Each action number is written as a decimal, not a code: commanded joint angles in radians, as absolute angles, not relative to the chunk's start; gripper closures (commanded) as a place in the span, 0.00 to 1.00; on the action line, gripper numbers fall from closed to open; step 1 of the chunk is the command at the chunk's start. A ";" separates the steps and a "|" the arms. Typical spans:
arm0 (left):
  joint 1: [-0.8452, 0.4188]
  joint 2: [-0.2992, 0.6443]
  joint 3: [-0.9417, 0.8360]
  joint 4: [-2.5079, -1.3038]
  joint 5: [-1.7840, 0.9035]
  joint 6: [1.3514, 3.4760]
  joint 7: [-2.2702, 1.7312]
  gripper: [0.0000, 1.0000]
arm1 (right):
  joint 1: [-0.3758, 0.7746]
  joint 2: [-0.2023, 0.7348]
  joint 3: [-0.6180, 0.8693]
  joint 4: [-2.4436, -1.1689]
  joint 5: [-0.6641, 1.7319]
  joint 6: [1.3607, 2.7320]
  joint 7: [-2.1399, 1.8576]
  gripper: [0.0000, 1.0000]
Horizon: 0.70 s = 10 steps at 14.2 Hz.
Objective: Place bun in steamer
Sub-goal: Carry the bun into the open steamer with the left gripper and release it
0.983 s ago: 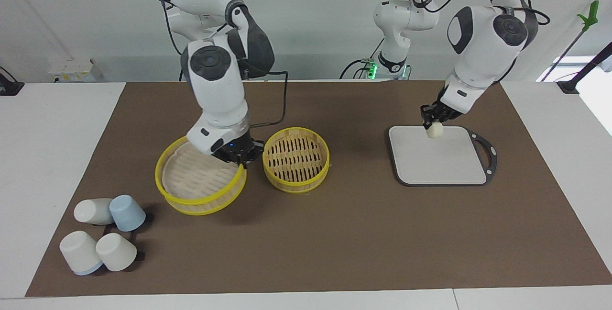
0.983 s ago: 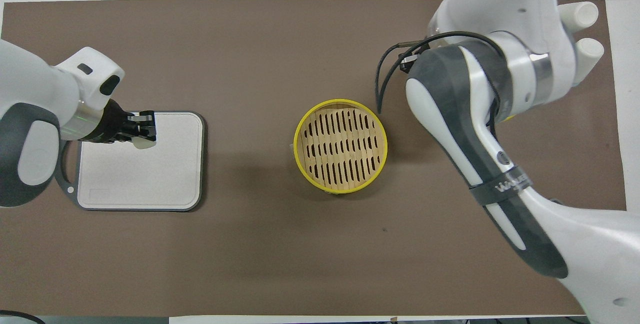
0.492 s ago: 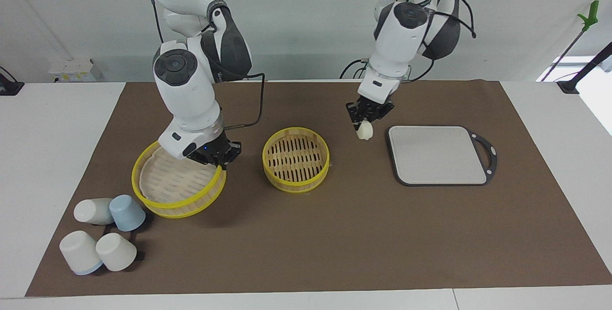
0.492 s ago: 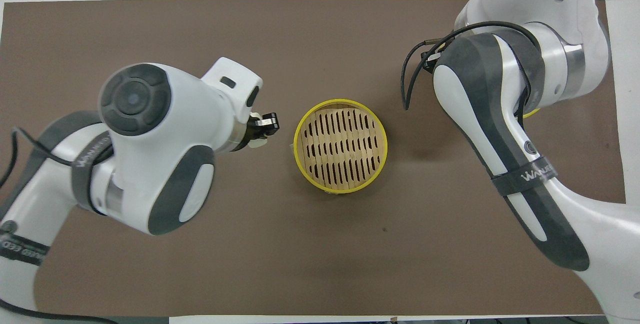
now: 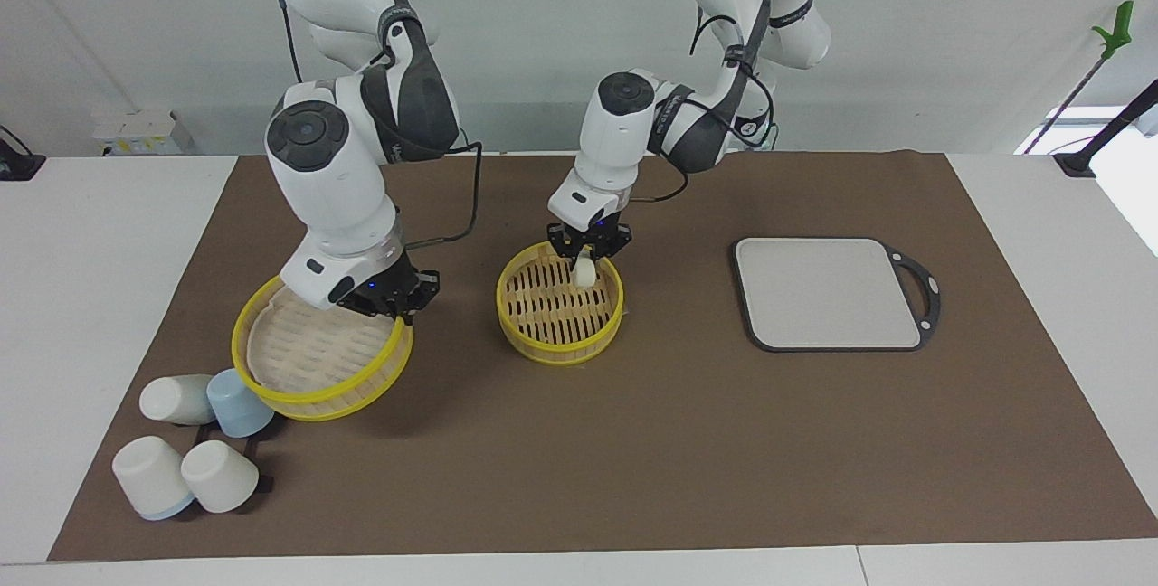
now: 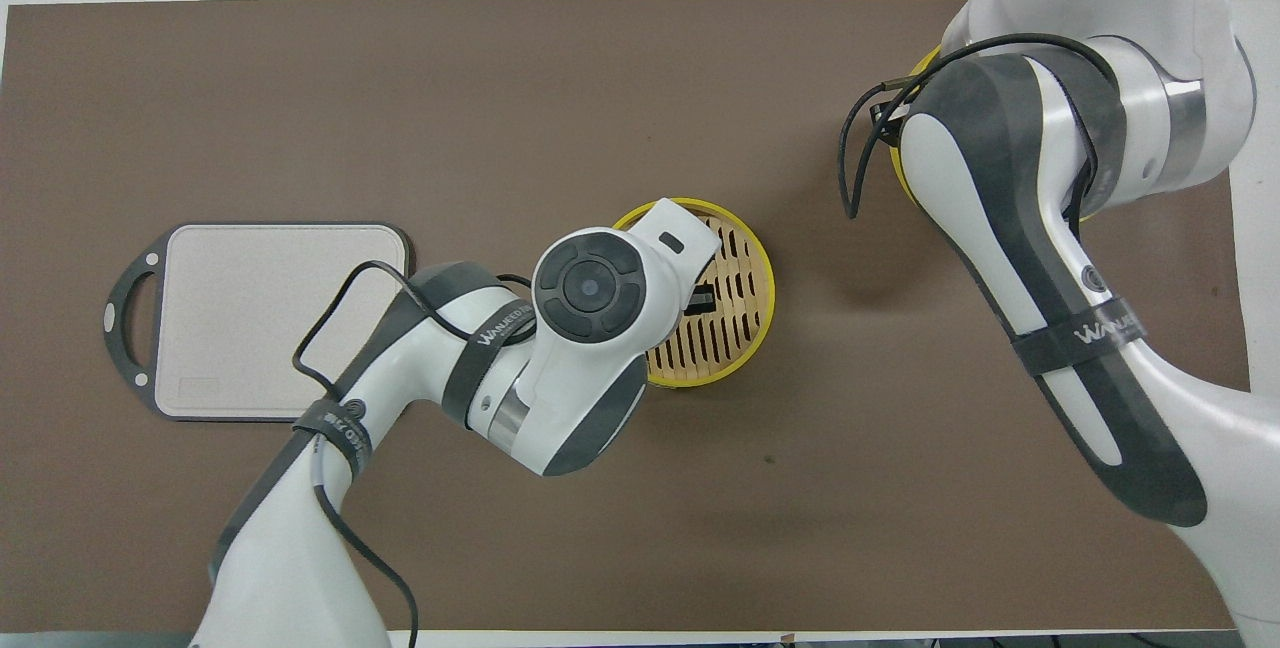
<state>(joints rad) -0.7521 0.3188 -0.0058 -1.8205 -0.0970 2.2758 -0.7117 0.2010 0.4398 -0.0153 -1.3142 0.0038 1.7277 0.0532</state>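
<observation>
The bun (image 5: 584, 271) is a small cream lump. It hangs just inside the yellow rim of the steamer (image 5: 554, 330) at the middle of the mat, and my left gripper (image 5: 586, 259) is shut on it from above. In the overhead view my left arm covers the bun and much of the steamer (image 6: 757, 280). My right gripper (image 5: 396, 304) is shut on the rim of a second yellow-rimmed steamer tier (image 5: 317, 364), which it holds tilted toward the right arm's end of the table.
A grey square board with a black handle (image 5: 832, 292) (image 6: 285, 318) lies bare toward the left arm's end. Several upturned white and blue cups (image 5: 194, 441) stand beside the tilted tier, farther from the robots. A brown mat (image 5: 688, 441) covers the table.
My left gripper has carried the bun from over the board to over the middle steamer and lowered it. My right gripper has drawn the second tier away from the steamer, toward the cups.
</observation>
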 commanded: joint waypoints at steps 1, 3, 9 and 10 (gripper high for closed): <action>-0.804 0.391 0.014 -1.789 -0.049 2.324 -0.776 0.70 | 0.193 0.403 -0.006 -1.361 0.003 1.740 0.032 1.00; -0.813 0.417 0.015 -1.784 -0.049 2.338 -0.778 0.70 | 0.192 0.400 -0.006 -1.365 0.003 1.741 0.029 1.00; -0.815 0.419 0.015 -1.787 -0.045 2.347 -0.857 0.00 | 0.192 0.400 -0.006 -1.371 0.005 1.743 0.029 1.00; -0.815 0.417 0.014 -1.787 -0.044 2.345 -0.859 0.00 | 0.192 0.400 -0.006 -1.373 0.005 1.743 0.031 1.00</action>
<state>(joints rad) -0.7975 0.4103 -0.0006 -1.7969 -0.0669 2.3400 -0.8177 0.1997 0.4393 -0.0125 -1.3298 0.0038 1.7286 0.0487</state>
